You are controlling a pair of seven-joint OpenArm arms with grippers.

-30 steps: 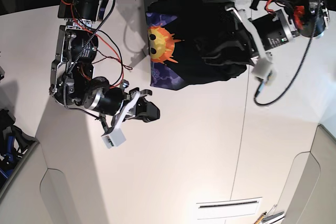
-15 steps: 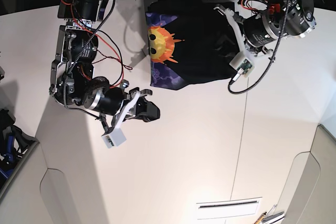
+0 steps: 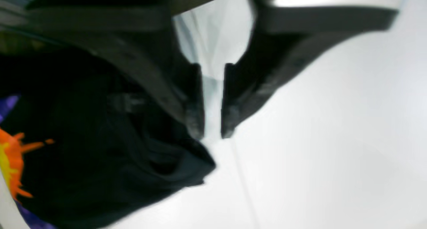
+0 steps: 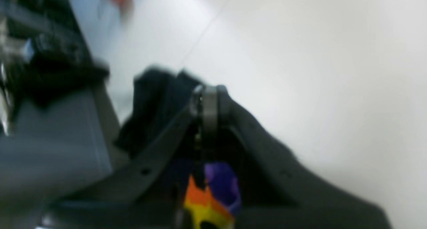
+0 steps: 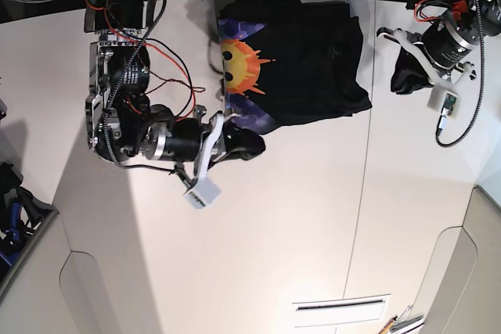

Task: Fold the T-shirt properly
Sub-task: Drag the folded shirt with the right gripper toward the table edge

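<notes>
The black T-shirt [image 5: 313, 60] lies partly folded at the table's far edge, with its sun-face print [image 5: 237, 66] on the left side. My right gripper [image 5: 254, 146] is shut and sits at the shirt's near-left purple edge. In the right wrist view its tips [image 4: 208, 89] meet above the print [image 4: 203, 202], with black cloth [image 4: 153, 99] beyond them; I cannot tell whether they pinch cloth. My left gripper [image 5: 397, 62] is off the shirt, to its right. In the left wrist view its jaws [image 3: 211, 135] stand a narrow gap apart with bare table between them, beside the shirt's corner [image 3: 186, 169].
A seam [image 5: 366, 193] runs down the white table. A white slotted plate [image 5: 340, 312] lies near the front. Dark gear [image 5: 12, 217] sits past the left edge. A cable [image 5: 462, 123] hangs from the left arm.
My left gripper has moved from above the shirt away to the right. My right gripper has moved right and up to the shirt's near-left edge.
</notes>
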